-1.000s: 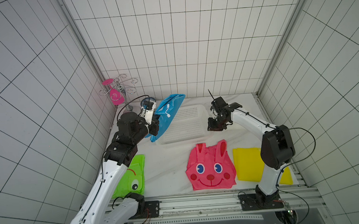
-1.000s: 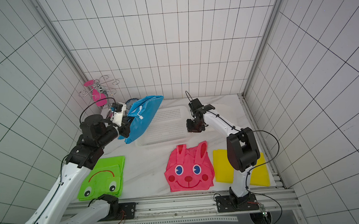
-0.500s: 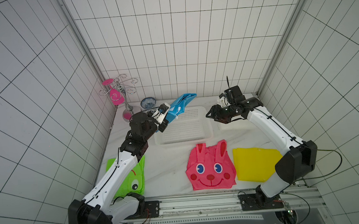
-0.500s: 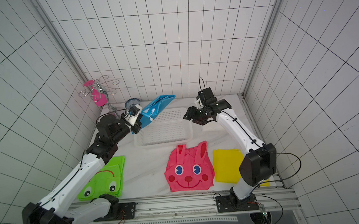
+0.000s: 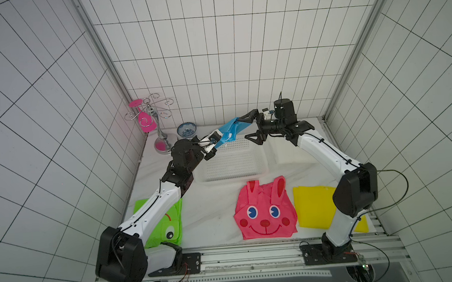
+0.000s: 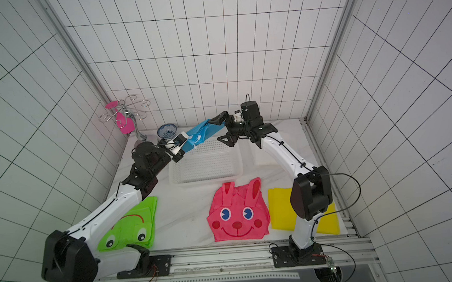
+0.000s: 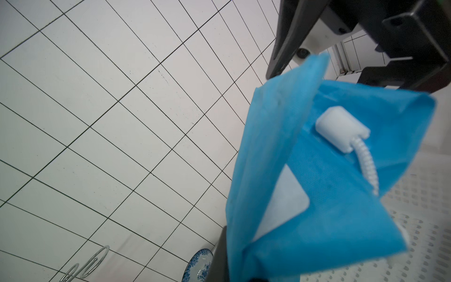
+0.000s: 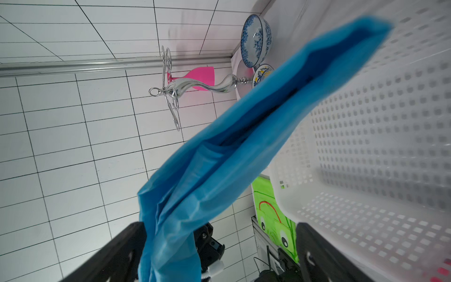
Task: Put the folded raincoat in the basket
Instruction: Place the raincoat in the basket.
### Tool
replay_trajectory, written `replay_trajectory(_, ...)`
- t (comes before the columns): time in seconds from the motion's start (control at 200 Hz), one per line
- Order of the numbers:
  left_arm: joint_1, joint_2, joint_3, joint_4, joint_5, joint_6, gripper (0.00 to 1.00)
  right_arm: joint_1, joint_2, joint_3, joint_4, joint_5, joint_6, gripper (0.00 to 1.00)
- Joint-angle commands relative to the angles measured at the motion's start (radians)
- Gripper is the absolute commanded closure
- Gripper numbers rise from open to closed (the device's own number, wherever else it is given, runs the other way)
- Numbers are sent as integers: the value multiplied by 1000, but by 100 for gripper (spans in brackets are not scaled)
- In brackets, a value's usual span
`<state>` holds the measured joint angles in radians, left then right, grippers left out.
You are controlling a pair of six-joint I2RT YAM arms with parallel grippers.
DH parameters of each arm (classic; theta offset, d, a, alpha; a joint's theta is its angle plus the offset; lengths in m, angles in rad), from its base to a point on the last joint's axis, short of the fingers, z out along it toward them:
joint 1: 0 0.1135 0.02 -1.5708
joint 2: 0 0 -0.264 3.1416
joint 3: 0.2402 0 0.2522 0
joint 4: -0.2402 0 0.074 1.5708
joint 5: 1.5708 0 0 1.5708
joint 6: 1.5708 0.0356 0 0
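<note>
The folded raincoat (image 5: 229,129) (image 6: 201,132) is blue and hangs stretched in the air over the far left corner of the white perforated basket (image 5: 233,177) (image 6: 205,179). My left gripper (image 5: 216,147) (image 6: 184,150) is shut on its near end, and in the left wrist view the cloth (image 7: 317,195) covers the gripper (image 7: 244,273). My right gripper (image 5: 250,129) (image 6: 220,131) (image 8: 219,256) stands wide open around the far end. In the right wrist view the raincoat (image 8: 231,151) lies against one finger, with the basket (image 8: 366,146) below.
A pink rabbit raincoat (image 5: 265,212), a yellow one (image 5: 314,206) and a green frog one (image 5: 168,222) lie in front of the basket. A patterned bowl (image 5: 186,129) and a metal stand with a pink glass (image 5: 152,119) occupy the back left corner. A white block (image 5: 288,153) sits right of the basket.
The left arm has carried the raincoat from the basket's left side to above its far corner. The right gripper has opened wider and moved up to the raincoat's far end.
</note>
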<state>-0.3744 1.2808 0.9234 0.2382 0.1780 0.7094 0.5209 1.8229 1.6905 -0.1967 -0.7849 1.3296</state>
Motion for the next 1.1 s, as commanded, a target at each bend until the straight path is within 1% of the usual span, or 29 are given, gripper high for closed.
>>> replay_trajectory(0.0,-12,21,0,73,-13,79,100,28,59,100,138,-26,156,1)
replay_trajectory(0.095,-12,37,0,86,-52,108,100,29,111,154,146,-13,176,0)
replay_trajectory(0.21,-11,71,16,93,-109,154,100,29,164,189,194,5,211,6)
replay_trajectory(0.405,19,159,70,152,-147,239,100,26,314,369,203,-35,246,7)
replay_trajectory(0.535,57,223,141,184,-145,285,100,21,435,519,232,-53,289,8)
replay_trajectory(0.62,62,271,205,190,-143,345,100,13,506,620,245,-70,324,10)
replay_trajectory(0.7,67,315,268,193,-141,385,100,5,555,678,262,-77,350,12)
replay_trajectory(0.835,80,383,358,190,-128,437,100,-13,578,676,283,-82,358,14)
replay_trajectory(0.959,83,399,407,146,-101,483,100,-19,569,629,317,-99,358,15)
replay_trajectory(1.034,82,410,398,124,-100,539,100,-26,567,609,330,-99,358,16)
replay_trajectory(1.094,79,428,361,181,-113,604,100,-31,567,599,332,-99,358,16)
